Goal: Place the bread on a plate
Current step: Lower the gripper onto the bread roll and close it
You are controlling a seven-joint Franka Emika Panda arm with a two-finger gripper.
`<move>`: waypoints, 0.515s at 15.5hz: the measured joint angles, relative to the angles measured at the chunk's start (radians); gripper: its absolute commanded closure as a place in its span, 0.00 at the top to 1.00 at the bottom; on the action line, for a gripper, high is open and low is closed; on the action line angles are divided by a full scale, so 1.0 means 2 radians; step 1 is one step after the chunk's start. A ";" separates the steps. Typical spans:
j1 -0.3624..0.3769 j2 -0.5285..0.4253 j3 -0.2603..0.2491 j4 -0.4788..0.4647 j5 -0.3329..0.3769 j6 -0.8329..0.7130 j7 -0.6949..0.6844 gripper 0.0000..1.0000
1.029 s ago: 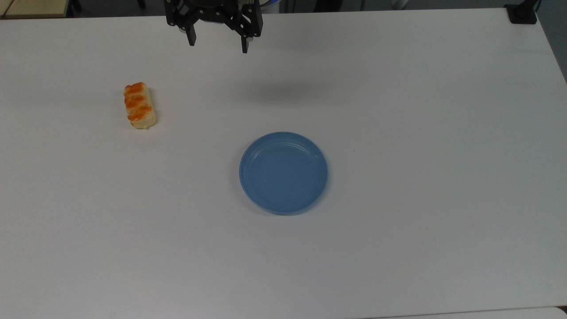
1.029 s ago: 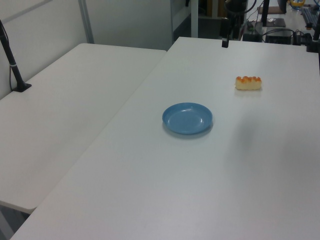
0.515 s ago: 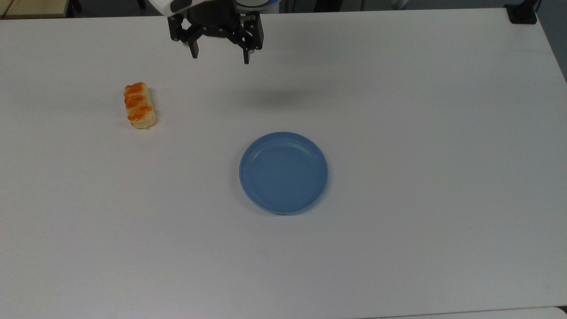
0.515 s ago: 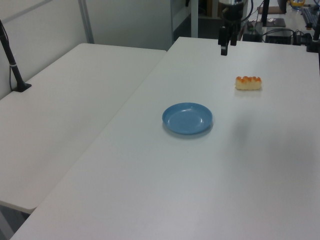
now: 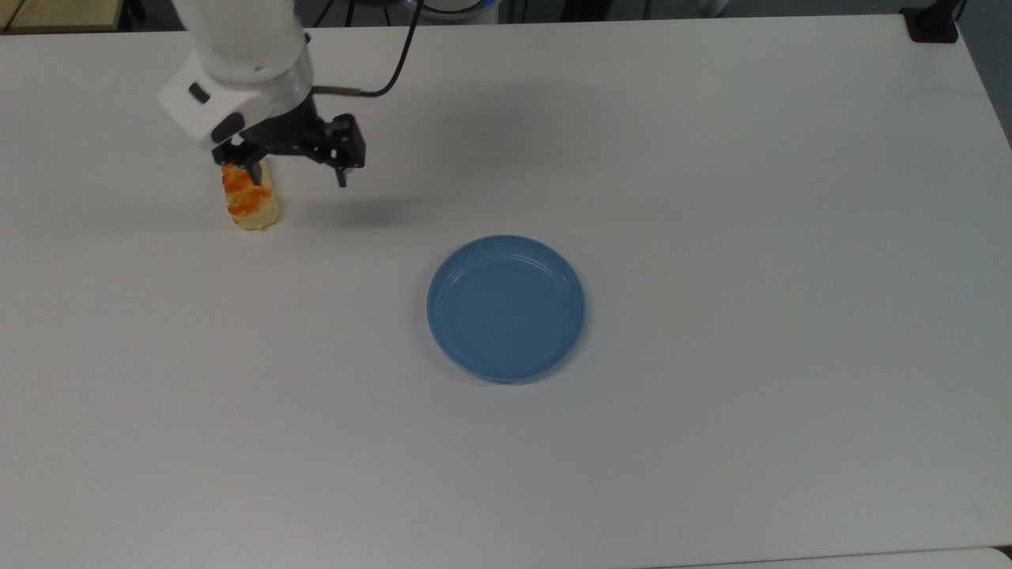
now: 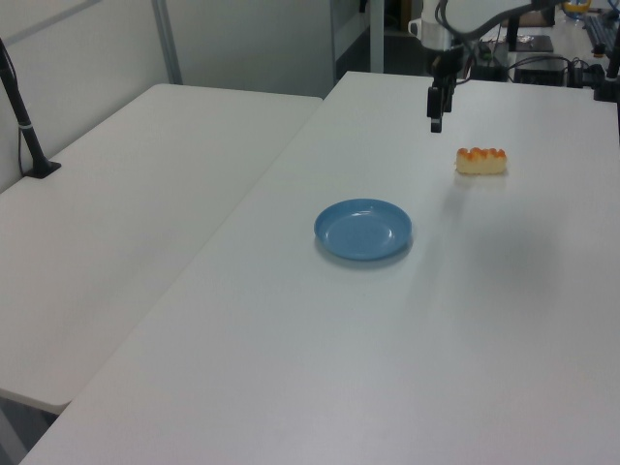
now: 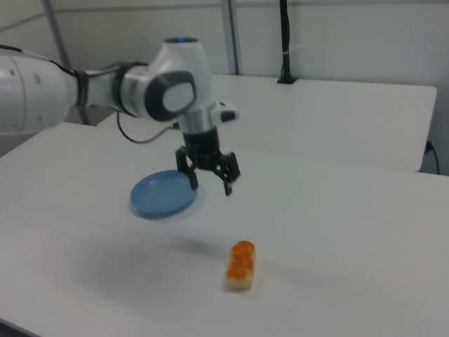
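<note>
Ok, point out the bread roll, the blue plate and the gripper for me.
bread roll (image 7: 240, 265), right view, striped top.
blue plate (image 5: 506, 308), top view, bare centre.
gripper (image 7: 210, 182), right view, midway between its open fingers.

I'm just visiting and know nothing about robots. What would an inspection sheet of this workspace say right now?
Surface: white table, bare around the items.
Job's things: bread lies on the table, apart from the plate; plate holds nothing.
Clutter: nothing seen.
Grippers: gripper open, raised above the table, not touching the bread; in the top view it overlaps the bread's far end.
Cables: black cable runs from the arm's wrist toward the table's far edge.
Surroundings: second white table alongside; black clamp post on it.
</note>
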 measured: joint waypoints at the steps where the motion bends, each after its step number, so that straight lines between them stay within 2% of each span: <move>1: 0.000 0.009 -0.009 -0.004 -0.001 0.009 -0.016 1.00; 4: 0.002 0.027 -0.032 -0.030 -0.001 0.043 -0.069 1.00; 8: 0.003 0.032 -0.051 -0.079 -0.006 0.101 -0.120 1.00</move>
